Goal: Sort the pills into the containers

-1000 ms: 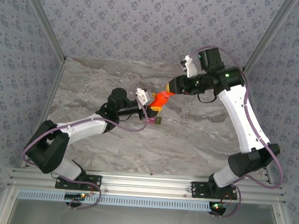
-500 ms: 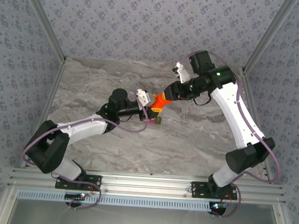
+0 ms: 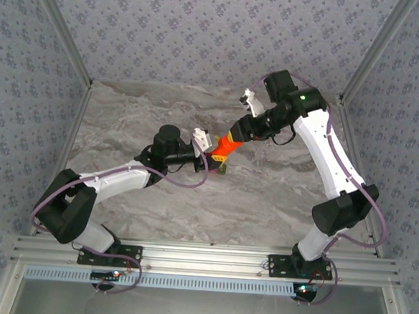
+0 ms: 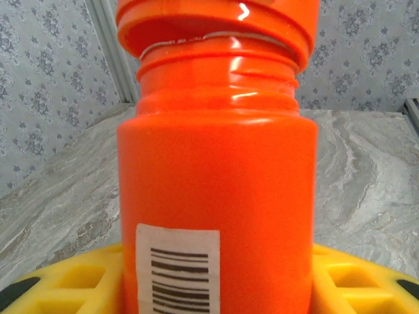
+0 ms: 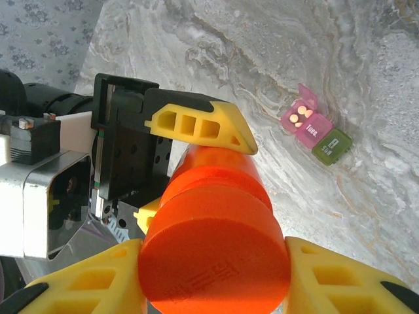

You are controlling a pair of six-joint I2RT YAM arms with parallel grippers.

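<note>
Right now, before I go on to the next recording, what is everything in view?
Pill bottle: 1, orange-red with a barcode label, capped, held tilted above the table between both arms.
Pill box: 1, joined pink and olive-green compartments, on the table just below the bottle; one pink lid open.
Pills: at least two, pale, in the open pink compartment.
Table: 1, grey marble pattern.
Walls: blue-grey floral pattern, on three sides.
Rail: 1, aluminium, at the near edge.
Left arm: white and black; yellow jaws shut on the bottle's body.
Right arm: white and black; yellow jaws shut on the bottle's cap.
</note>
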